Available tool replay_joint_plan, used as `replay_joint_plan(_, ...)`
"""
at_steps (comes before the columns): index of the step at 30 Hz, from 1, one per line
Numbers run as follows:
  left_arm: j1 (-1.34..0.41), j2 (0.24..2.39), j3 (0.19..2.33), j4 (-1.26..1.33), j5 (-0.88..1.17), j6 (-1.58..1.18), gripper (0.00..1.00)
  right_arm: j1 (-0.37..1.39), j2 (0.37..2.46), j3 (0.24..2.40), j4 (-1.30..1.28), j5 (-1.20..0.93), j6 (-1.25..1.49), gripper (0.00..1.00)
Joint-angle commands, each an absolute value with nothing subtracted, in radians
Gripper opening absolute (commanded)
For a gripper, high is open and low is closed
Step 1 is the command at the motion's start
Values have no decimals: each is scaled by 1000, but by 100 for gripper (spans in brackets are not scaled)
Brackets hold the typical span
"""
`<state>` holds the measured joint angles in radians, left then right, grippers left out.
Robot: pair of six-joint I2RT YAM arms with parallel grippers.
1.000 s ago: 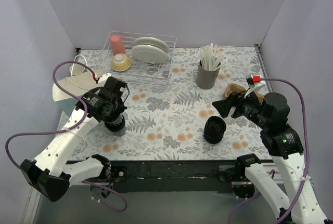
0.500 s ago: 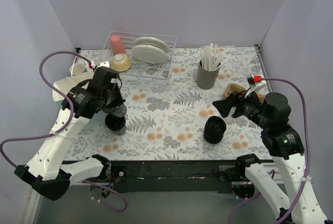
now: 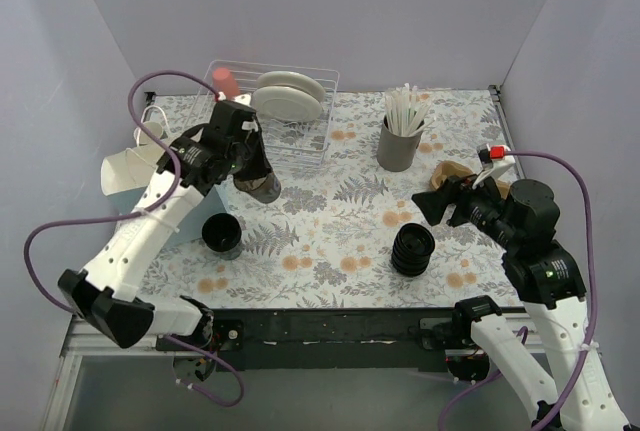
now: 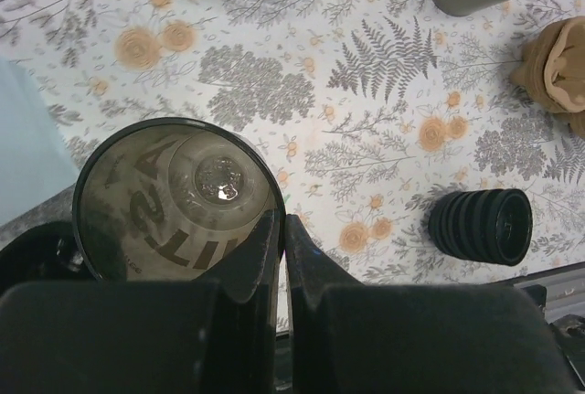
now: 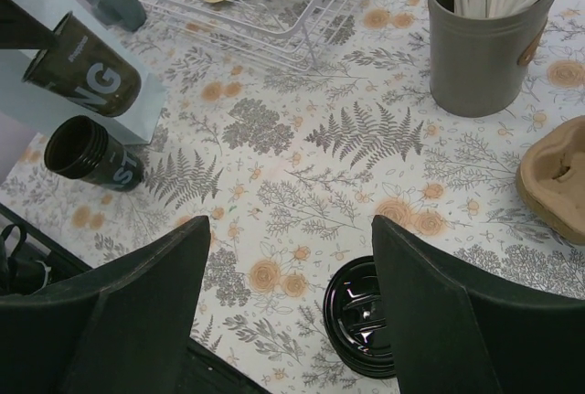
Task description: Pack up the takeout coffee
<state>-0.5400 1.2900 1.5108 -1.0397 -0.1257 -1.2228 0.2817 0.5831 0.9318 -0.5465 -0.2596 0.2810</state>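
Observation:
The takeout coffee is out of view. My left gripper (image 3: 254, 177) is shut on the rim of an open black cup (image 3: 264, 188) with white lettering, holding it tilted above the table in front of the dish rack. One finger sits inside the cup (image 4: 174, 202) and one outside it. A second open black cup (image 3: 222, 233) stands on the table at the front left. The ribbed stack of black lids (image 3: 412, 249) stands at the front right. My right gripper (image 3: 427, 207) hovers open just behind the stack (image 5: 366, 316), nothing between its fingers.
At the back stands a wire dish rack (image 3: 300, 141) with plates, a yellow bowl and a pink cup. A grey holder of white sticks (image 3: 399, 146) and a brown cardboard carrier (image 3: 452, 173) are on the right. A pale bag (image 3: 130, 176) lies at the left edge.
My left gripper has lifted one black cup away from the other at the front left and carried it back and to the right. The right arm has stayed put.

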Motion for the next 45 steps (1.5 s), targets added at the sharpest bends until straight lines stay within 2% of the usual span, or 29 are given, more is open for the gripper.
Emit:
replay_joint_plan(1, -577, 1367, 1490, -888, -60, -1226, 0, 281, 557, 963, -546, -210, 261, 79)
replay_joint_plan(14, -764, 1575, 1333, -582, -135, -1292, 0, 279, 520, 956, -581, -150, 242, 79)
replay_joint_plan(24, -877, 1700, 1327, -601, -201, -1308, 0, 279, 500, 939, -588, -133, 235, 80)
replay_joint_plan(25, -890, 1710, 1327, -603, -201, -1307, 5, 279, 499, 939, -588, -133, 233, 80)
replay_joint_plan(26, -896, 1713, 1330, -610, -201, -1310, 15, 281, 500, 939, -588, -135, 233, 79)
replay_joint_plan(27, -900, 1715, 1342, -615, -201, -1312, 34, 279, 502, 936, -586, -137, 236, 80)
replay_joint_plan(31, -916, 1697, 1397, -650, -190, -1309, 57, 281, 503, 933, -591, -161, 245, 80)
replay_joint_plan(35, -917, 1640, 1456, -683, -190, -1292, 66, 279, 500, 925, -614, -184, 250, 77)
replay_joint_plan(37, -917, 1605, 1476, -690, -199, -1272, 72, 281, 503, 908, -632, -202, 250, 73)
replay_joint_plan(40, -916, 1514, 1468, -673, -210, -1210, 89, 279, 509, 865, -647, -219, 264, 62)
replay_joint_plan(41, -916, 1484, 1435, -651, -213, -1192, 98, 281, 514, 853, -649, -224, 274, 59)
replay_joint_plan(42, -917, 1429, 1415, -638, -230, -1151, 98, 279, 515, 842, -650, -236, 284, 55)
replay_joint_plan(45, -916, 1317, 1307, -600, -279, -1082, 98, 279, 526, 779, -629, -297, 313, 50)
